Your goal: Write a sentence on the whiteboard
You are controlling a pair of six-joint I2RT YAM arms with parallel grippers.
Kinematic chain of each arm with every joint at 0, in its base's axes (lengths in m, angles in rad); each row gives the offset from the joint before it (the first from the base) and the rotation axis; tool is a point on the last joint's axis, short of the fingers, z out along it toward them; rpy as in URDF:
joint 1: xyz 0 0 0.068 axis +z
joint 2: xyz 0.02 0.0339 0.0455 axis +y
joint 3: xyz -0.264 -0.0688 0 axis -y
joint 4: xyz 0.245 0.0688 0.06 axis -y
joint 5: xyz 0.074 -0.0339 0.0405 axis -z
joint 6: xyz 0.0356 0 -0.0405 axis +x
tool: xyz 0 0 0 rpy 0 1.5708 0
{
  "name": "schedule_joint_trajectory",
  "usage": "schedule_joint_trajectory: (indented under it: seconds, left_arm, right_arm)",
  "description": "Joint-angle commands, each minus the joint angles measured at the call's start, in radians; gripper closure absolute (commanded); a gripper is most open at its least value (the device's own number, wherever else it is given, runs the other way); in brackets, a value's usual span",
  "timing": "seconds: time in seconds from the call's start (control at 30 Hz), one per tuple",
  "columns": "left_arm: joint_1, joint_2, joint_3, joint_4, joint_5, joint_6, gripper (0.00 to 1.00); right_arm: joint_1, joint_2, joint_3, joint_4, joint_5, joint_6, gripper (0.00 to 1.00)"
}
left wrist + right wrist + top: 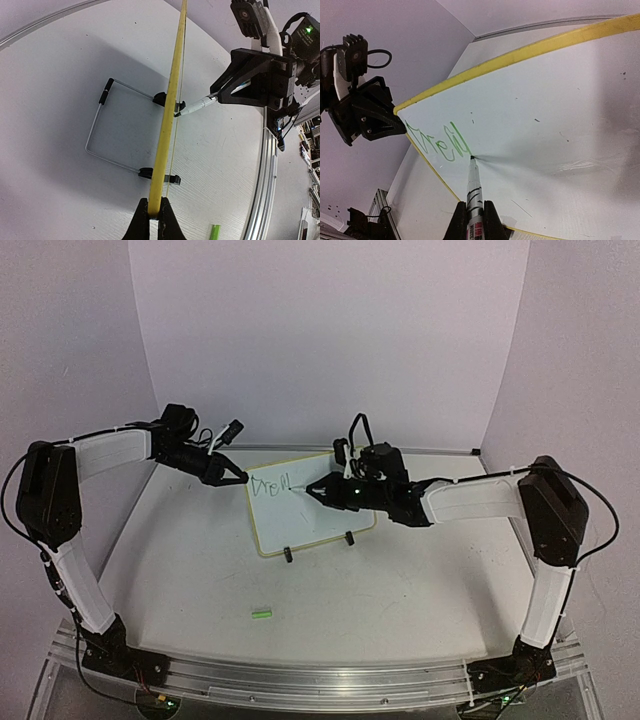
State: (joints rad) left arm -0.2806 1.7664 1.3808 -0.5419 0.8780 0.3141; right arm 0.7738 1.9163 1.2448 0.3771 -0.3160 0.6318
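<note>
Top external view. The left fingers (236,477) pinch the upper-left frame edge of the whiteboard (320,525), which stands tilted on a wire stand (95,135) at the middle of the tabletop (420,580). The sentence (272,483) is so far one short green scrawl in the board's upper-left corner. The right fingers (322,490) are closed on a marker (472,187), its tip touching the board just right of the last letter. The task appears to be at an early stage: most words remain to be written and ample bare board is left. A small green cylinder (262,614), probably the cap, lies near the front edge, well apart; nothing obstructs the stroke.
</note>
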Motion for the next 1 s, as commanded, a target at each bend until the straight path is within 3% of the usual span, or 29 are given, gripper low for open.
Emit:
schedule_joint_trajectory:
  seconds: [0.0,0.33,0.97]
  left_arm:
    - [-0.027,-0.012,0.009,-0.055,-0.048,0.033,1.0]
    - [-0.028,-0.013,0.01,-0.055,-0.048,0.034,1.0]
    - [-0.029,-0.019,0.011,-0.058,-0.052,0.036,1.0]
  right_arm:
    - [-0.007,-0.023,-0.007,-0.001,0.04,0.009,1.0]
    - [-0.007,-0.044,0.003,0.118,0.064,0.045,1.0]
    - [-0.008,-0.062,-0.045,0.11,0.152,0.041,1.0]
